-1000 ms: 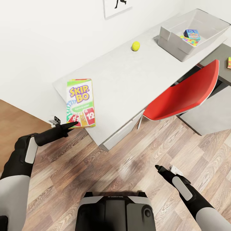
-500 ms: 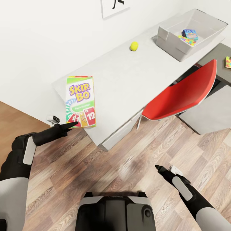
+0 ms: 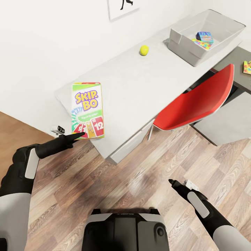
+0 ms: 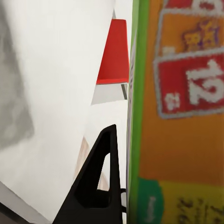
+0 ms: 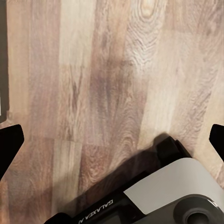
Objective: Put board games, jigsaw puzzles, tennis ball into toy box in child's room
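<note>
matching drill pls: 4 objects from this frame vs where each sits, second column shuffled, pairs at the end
Things:
1. Skip-Bo box
2. tennis ball
3. small blue game box
4. right gripper

Places:
A. inside the toy box
B. over the wood floor, away from the table
C. pinched at its near end by the left gripper
D. on the table top, near the wall

Pairs: 1-C, 2-D, 3-A, 4-B
</note>
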Controlling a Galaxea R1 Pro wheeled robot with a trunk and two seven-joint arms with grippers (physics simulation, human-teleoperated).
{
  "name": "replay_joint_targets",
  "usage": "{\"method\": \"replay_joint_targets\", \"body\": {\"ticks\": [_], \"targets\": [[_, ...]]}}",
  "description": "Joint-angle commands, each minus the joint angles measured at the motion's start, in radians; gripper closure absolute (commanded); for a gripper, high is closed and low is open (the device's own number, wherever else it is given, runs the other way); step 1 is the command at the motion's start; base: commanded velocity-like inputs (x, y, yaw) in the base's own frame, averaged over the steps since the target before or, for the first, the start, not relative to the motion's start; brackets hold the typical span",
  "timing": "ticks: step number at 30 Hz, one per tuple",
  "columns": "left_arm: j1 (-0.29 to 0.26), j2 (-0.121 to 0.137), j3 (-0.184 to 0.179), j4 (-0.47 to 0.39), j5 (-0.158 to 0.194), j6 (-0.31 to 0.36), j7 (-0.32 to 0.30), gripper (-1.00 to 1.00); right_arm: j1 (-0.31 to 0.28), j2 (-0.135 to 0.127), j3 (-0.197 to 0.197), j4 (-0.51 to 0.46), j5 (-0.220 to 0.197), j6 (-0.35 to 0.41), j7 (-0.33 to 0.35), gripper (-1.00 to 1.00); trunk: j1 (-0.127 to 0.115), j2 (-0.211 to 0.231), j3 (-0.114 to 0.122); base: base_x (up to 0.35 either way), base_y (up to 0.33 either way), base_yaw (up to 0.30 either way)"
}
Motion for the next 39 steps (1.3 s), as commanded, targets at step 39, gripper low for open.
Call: {"method": "replay_joint_targets", "body": {"ticks": [39], "targets": [[0.012, 0.074, 0.000, -0.051, 0.005, 0.007, -0.012, 1.00, 0.000, 0.002, 0.034, -0.002, -0.007, -0.001, -0.009, -1.00, 0.001, -0.002, 0.020, 0.000, 0.000, -0.141]]}}
